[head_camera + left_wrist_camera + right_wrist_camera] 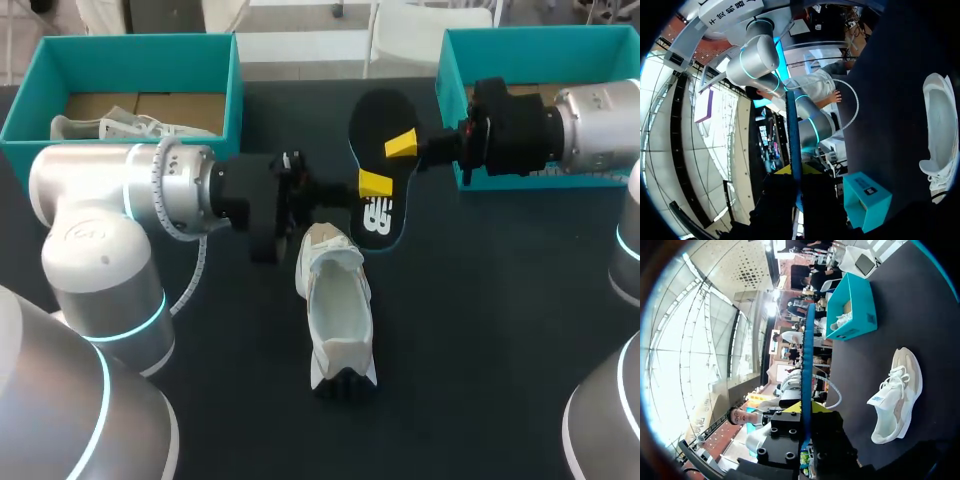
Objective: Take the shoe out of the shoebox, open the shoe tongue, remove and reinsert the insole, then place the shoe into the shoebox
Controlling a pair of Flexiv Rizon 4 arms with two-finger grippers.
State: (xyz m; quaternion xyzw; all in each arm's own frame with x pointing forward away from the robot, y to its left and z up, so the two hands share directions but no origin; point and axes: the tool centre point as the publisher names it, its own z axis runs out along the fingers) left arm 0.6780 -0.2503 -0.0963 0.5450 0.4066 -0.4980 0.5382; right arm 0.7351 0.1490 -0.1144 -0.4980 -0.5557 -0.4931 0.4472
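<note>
Head view: white shoe [337, 310] sits sole down on the black worktop [480, 330], mouth facing up. Its long axis runs from my side to the far side. The lace end points away from me; the smooth end with dark ribbed tread points at me.

The black insole [380, 120] is just beyond the shoe's lace end, a little to the shoe's right. Its broad face is up and its long axis is roughly in line with the shoe's. A white logo [378, 215] sits on the insole end nearest the shoe.

My left end effector [375, 183] comes in from the shoe's left and is clamped on the insole. My right end effector [400, 145] comes in from the shoe's right and is clamped on it too. Both wrist views show the insole edge-on as a thin blue strip between the yellow tips.

The left shoebox [235, 90], teal, is far beyond the shoe and to its left, with a second shoe [120, 127] inside. The right shoebox [445, 60], also teal, is far beyond the shoe and to its right, partly behind my right arm.

In the wrist views each box wall carries a small label [870, 191], too small to read. The shoe's tongue has a blue tag [877, 399], also unreadable.
</note>
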